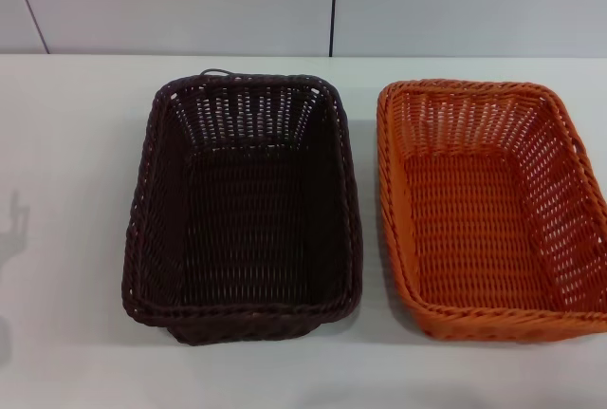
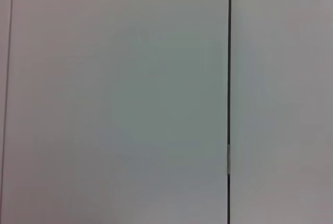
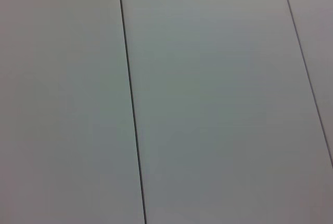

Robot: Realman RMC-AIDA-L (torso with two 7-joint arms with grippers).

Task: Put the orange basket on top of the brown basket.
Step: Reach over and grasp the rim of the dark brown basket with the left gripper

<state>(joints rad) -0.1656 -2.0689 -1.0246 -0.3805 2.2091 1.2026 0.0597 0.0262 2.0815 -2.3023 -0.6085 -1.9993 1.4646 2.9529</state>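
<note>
Baskets apart, stacking not started; no gripper in any view.

The orange basket (image 1: 488, 210) sits upright on the table (image 1: 66, 238), just right of the brown basket (image 1: 245, 205), a narrow gap between rims, both empty. Neither the left gripper nor the right gripper shows (wrist views catch only pale seamed panels), so claw state: can't tell. Risks, as I judge them: a one-sided rim grab tilts the orange one on lift; the open weave may flex or slip; a skewed drop would leave it perched on the brown rim.
</note>
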